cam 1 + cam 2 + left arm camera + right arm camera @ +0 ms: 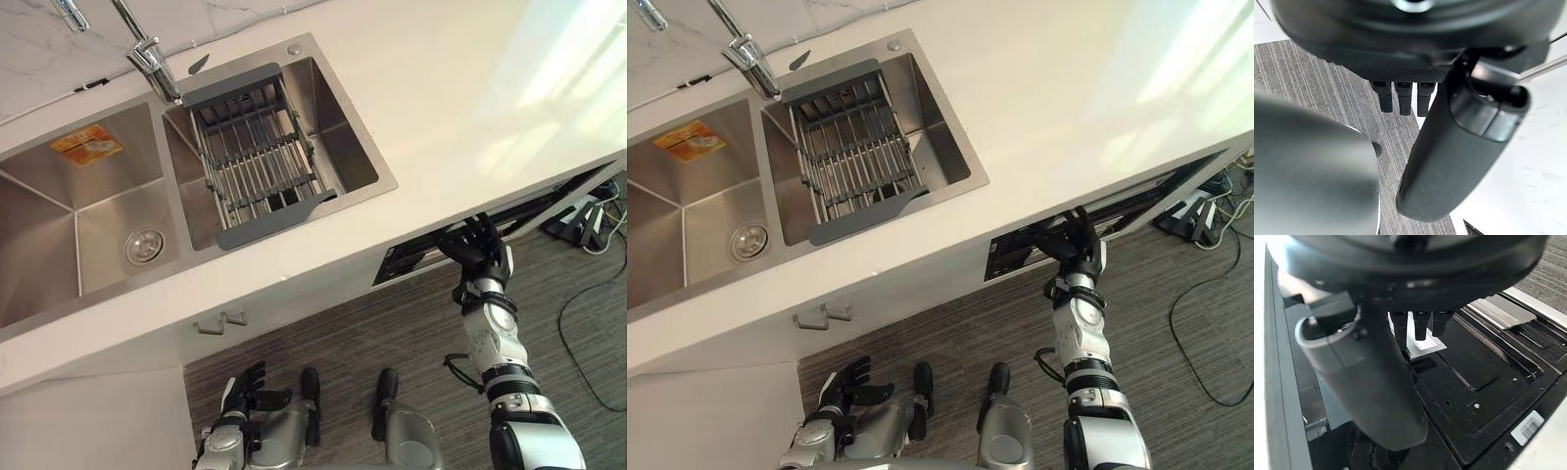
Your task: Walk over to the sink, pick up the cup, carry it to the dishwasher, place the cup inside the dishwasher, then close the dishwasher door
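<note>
Left eye view, right hand (479, 255) spread open at dishwasher door (405, 260), rack (257, 162) across sink (338, 132), left hand (243, 390) relaxed.

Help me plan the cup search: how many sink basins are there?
2. The left basin has an orange sticker and a drain; the right basin, beside it, holds a dark drainer rack. No other seems hidden.
</note>
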